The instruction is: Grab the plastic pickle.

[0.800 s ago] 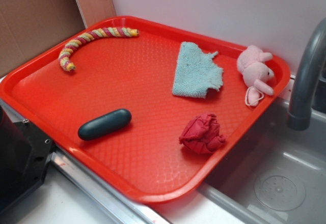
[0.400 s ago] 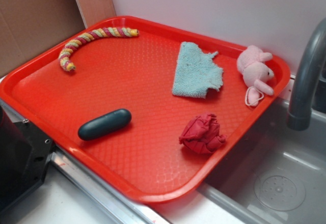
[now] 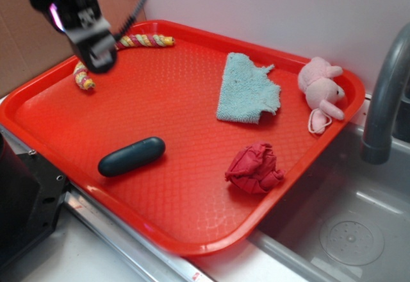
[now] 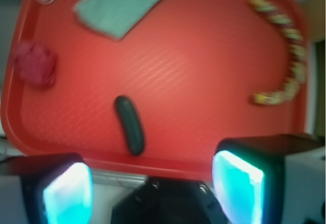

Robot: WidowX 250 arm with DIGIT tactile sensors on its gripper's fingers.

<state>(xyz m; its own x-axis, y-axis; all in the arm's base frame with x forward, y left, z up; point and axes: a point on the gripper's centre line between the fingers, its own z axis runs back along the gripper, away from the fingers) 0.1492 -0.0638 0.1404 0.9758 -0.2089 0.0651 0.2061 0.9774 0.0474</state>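
Green-grey plastic pickle (image 3: 131,156) on red tray (image 3: 192,231), end effector (image 4: 153,186) open above

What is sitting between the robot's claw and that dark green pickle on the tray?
Nothing: in the exterior view only bare red tray separates the gripper from the plastic pickle.

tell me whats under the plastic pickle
The plastic pickle lies flat on the bare red tray, nothing else touching it. Whatever sits directly beneath it is covered from both views.
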